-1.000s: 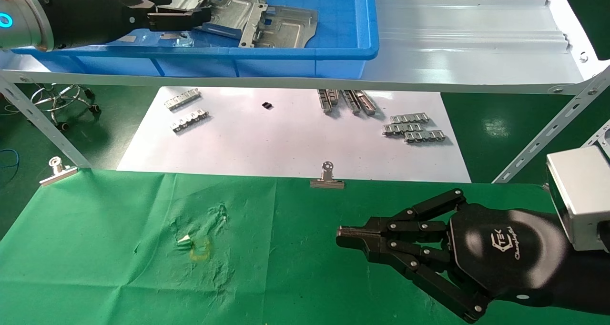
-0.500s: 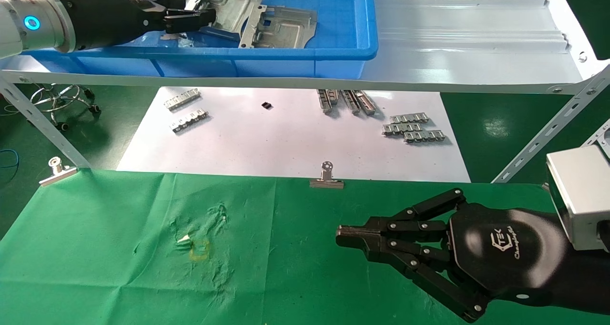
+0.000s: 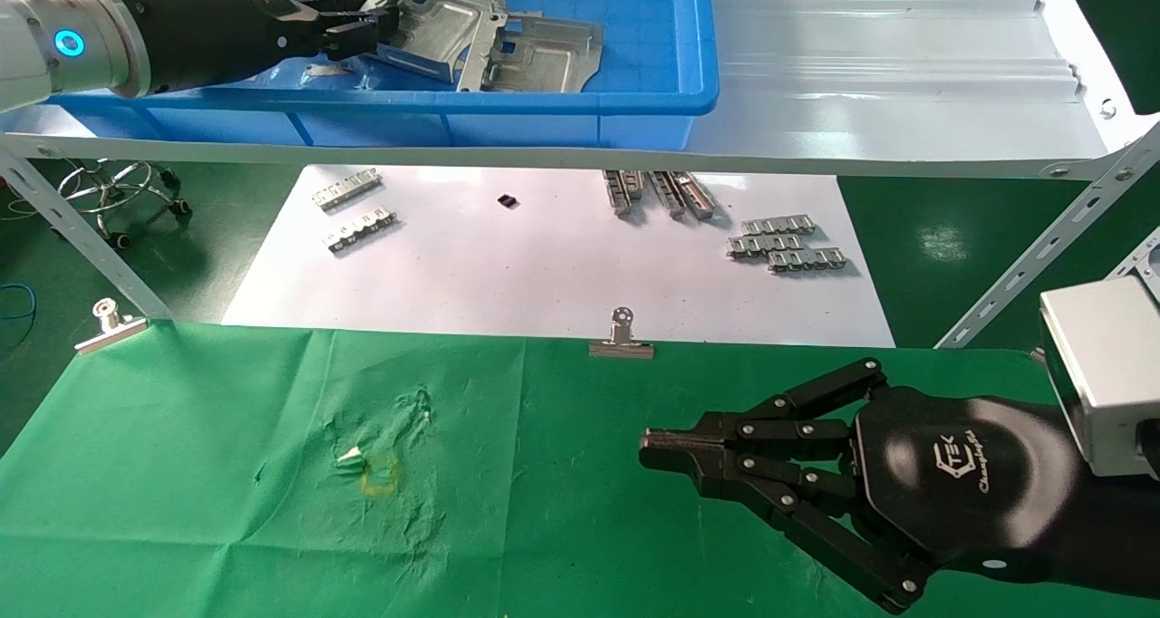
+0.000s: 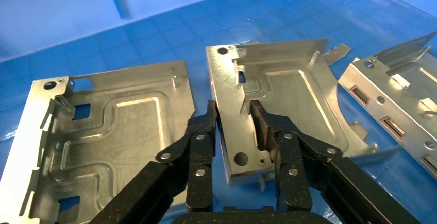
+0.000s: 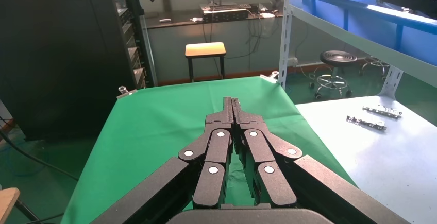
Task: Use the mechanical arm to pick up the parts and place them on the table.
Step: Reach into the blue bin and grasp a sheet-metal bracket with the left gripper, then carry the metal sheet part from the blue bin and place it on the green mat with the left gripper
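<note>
My left gripper reaches into the blue bin on the shelf. In the left wrist view it is shut on the bent edge strip of the middle part, a silvery stamped plate, which also shows in the head view. Another part lies flat beside it, and one more on the other side. A further plate lies in the bin. My right gripper is shut and empty, parked low over the green table; it also shows in the right wrist view.
The bin stands on a pale grey metal shelf with angled legs. Below lies a white sheet with toothed silver strips. Binder clips hold the cloth's far edge. The cloth has a wrinkled patch.
My left gripper's fingers have closed on the middle plate's edge, and the plate has tilted and shifted a little toward the gripper. The right arm has not moved.
</note>
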